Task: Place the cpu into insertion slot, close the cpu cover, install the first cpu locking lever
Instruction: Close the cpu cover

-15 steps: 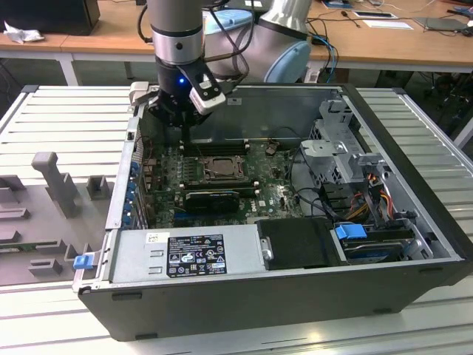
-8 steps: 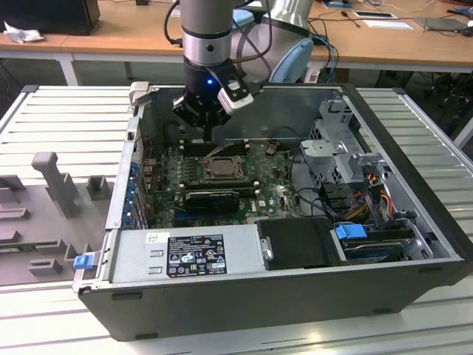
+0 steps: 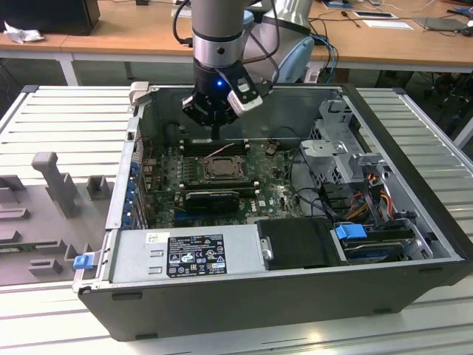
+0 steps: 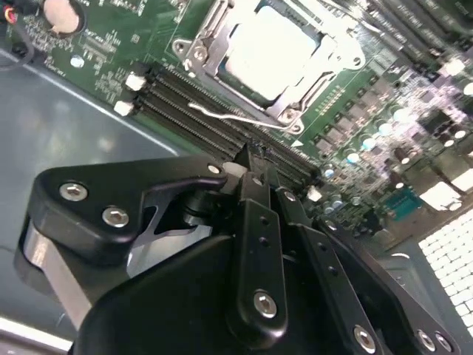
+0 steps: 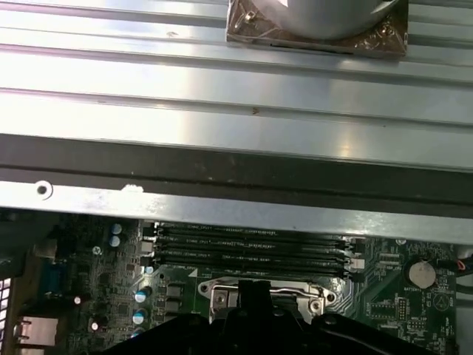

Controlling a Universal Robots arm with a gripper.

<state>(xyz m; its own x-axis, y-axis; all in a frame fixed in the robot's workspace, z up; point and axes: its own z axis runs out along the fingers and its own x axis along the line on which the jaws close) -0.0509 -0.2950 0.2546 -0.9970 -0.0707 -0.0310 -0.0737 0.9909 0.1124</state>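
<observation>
1. Now hovers over green board: gripper (image 4: 247,159), fingers pressed together, nothing held.
2. Sits in insertion slot (image 4: 277,55): cpu (image 4: 270,48), cpu cover (image 4: 222,44) down around it.
3. Lies loose beside slot: wire lever (image 4: 236,115).

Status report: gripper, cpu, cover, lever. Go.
Gripper shut, empty, hovering over the memory slots beside the insertion slot. Cpu seated, cpu cover down around it. Wire lever sticking out loose by the socket. Nothing in the way.

Open computer case (image 3: 414,222) on ribbed metal table (image 3: 66,111); power supply (image 3: 185,255) at near edge; blue-tabbed drive bay (image 3: 351,231); wooden desks (image 3: 111,33) behind.
</observation>
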